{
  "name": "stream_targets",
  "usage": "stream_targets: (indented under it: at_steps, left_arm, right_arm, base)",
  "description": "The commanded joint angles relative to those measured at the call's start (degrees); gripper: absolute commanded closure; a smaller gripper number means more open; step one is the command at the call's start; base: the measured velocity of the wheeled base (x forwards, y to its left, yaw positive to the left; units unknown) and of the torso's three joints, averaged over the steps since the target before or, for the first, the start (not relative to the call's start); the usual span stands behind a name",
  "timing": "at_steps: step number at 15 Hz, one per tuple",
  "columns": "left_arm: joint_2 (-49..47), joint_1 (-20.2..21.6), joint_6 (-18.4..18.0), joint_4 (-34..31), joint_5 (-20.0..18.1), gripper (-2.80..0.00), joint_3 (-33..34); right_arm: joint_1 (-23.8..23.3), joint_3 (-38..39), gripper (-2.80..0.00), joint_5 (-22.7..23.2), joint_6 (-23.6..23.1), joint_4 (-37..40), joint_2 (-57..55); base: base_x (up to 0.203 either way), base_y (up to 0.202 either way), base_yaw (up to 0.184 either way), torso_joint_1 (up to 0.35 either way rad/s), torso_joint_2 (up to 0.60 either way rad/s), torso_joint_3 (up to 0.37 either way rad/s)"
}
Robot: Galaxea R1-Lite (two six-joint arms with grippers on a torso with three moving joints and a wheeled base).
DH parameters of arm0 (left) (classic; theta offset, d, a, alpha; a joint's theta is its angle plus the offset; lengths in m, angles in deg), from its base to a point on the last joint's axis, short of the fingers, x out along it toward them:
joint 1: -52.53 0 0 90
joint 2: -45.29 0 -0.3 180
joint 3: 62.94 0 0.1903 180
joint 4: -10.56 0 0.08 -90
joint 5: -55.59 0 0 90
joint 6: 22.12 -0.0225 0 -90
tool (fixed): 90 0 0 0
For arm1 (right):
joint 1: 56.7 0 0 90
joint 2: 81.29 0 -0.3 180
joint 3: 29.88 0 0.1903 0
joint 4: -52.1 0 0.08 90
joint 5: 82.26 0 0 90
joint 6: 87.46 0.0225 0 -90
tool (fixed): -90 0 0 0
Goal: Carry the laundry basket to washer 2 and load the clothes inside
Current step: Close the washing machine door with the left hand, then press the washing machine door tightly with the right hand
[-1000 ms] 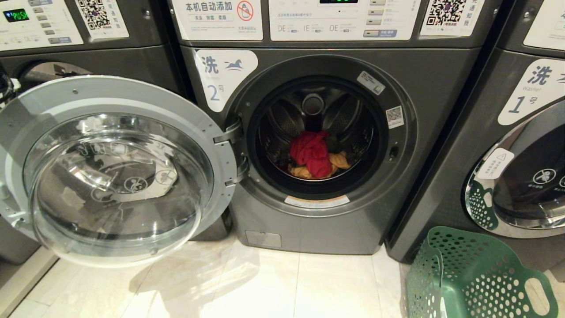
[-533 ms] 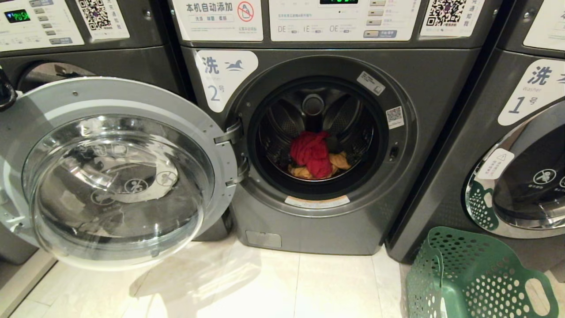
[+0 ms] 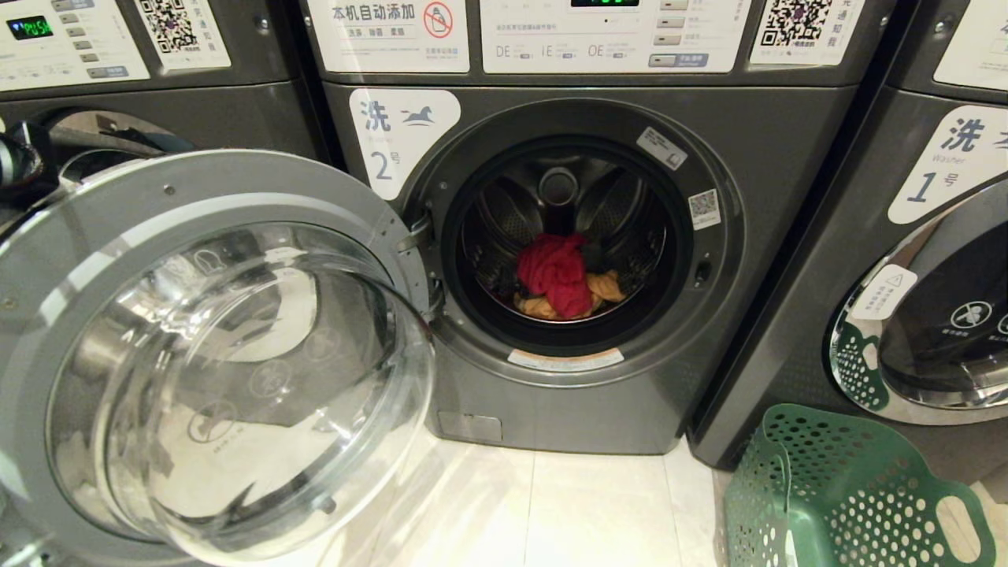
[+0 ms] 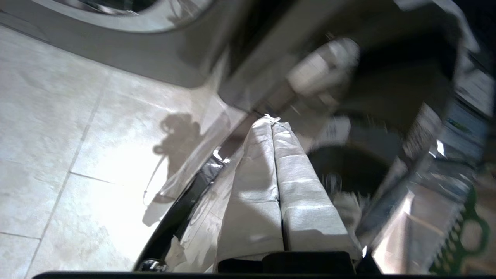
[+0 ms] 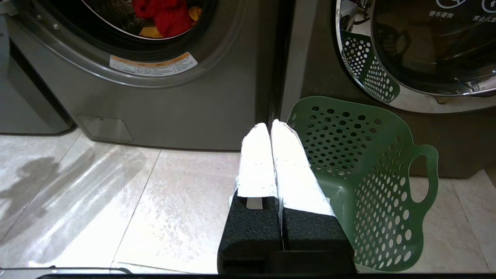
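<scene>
Swung partway closed, washer 2's door [image 3: 213, 354]; two garments inside, both grippers pressed together.

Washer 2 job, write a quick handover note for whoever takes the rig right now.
Left gripper: shut, empty, pressed against the chrome-ringed round glass door of dark grey front-load washer 2.
Right gripper: shut, empty, parked low over the floor beside the dark green perforated plastic laundry basket.
Basket: on the floor in front of washer 1, looks empty.
Clothes: pink-red garment and yellow garment lie in the drum; the denim piece can't be made out.
Done: carrying, loading.
Left: door is half open; shut it.
</scene>
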Motion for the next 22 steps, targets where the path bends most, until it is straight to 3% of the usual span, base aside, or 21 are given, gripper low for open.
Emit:
stream_targets:
  at_steps: [1, 4, 7, 9, 10, 11, 13, 14, 16, 19, 22]
  left_arm:
    - [6.2, -5.4, 0.1, -3.7, 0.0, 0.00, -0.2]
    - [10.9, -19.9, 0.6, -11.3, -0.1, 0.00, 0.0]
    - [11.3, -40.7, 3.9, -11.1, 1.0, 0.00, 0.0]
    - [7.5, -55.7, 7.1, -6.0, 5.1, 0.00, 0.0]
    - [2.9, -61.3, 8.2, 0.8, 9.3, 0.00, 0.0]
    - [-3.0, -64.5, 8.8, 12.3, 15.1, 0.00, -0.1]
    - [-11.2, -68.5, 8.2, 33.5, 29.6, 0.00, -0.1]
    - [-12.7, -69.3, 7.4, 37.6, 34.1, 0.00, -0.1]
    - [-10.0, -70.1, 5.0, 38.4, 40.7, 0.00, -0.1]
    - [0.0, -68.7, 1.9, 36.3, 54.7, 0.00, 0.2]
    - [6.6, -65.2, 1.4, 32.7, 59.1, 0.00, 3.2]
  right_arm:
    - [0.0, 0.0, 0.00, 0.0, 0.0, -0.1, -0.1]
    - [0.0, 0.1, 0.00, 0.0, 0.1, -0.1, -0.1]
    - [0.0, 0.3, 0.00, 0.0, 0.0, -0.4, -0.1]
    - [0.0, 0.3, 0.00, -0.2, 0.3, -0.2, -0.1]
    - [0.0, 0.3, 0.00, -0.2, 1.0, -0.2, -0.1]
    - [0.0, 0.3, 0.00, -0.2, 1.3, -0.2, -0.1]
    - [0.0, 0.3, 0.00, -0.1, 1.1, -0.3, -0.1]
    - [0.0, 0.3, 0.00, -0.1, 0.8, -0.3, -0.1]
    - [0.0, 0.3, 0.00, 0.1, -0.2, -0.3, -0.1]
    - [0.0, -3.8, 0.00, 2.3, -3.5, 3.0, -1.7]
    - [0.0, -11.9, 0.00, 9.6, -4.3, 6.7, -15.6]
  base:
    - [0.000, 0.000, 0.000, 0.000, 0.00, 0.000]
    - [0.000, 0.000, 0.000, 0.000, 0.00, 0.000]
    - [0.000, 0.000, 0.000, 0.000, 0.00, 0.000]
    - [0.000, 0.000, 0.000, 0.000, 0.00, 0.000]
    - [0.000, 0.000, 0.000, 0.000, 0.00, 0.000]
    - [0.000, 0.000, 0.000, 0.000, 0.00, 0.000]
    - [0.000, 0.000, 0.000, 0.000, 0.00, 0.000]
    - [0.000, 0.000, 0.000, 0.000, 0.00, 0.000]
    - [0.000, 0.000, 0.000, 0.000, 0.00, 0.000]
    - [0.000, 0.000, 0.000, 0.000, 0.00, 0.000]
    - [0.000, 0.000, 0.000, 0.000, 0.00, 0.000]
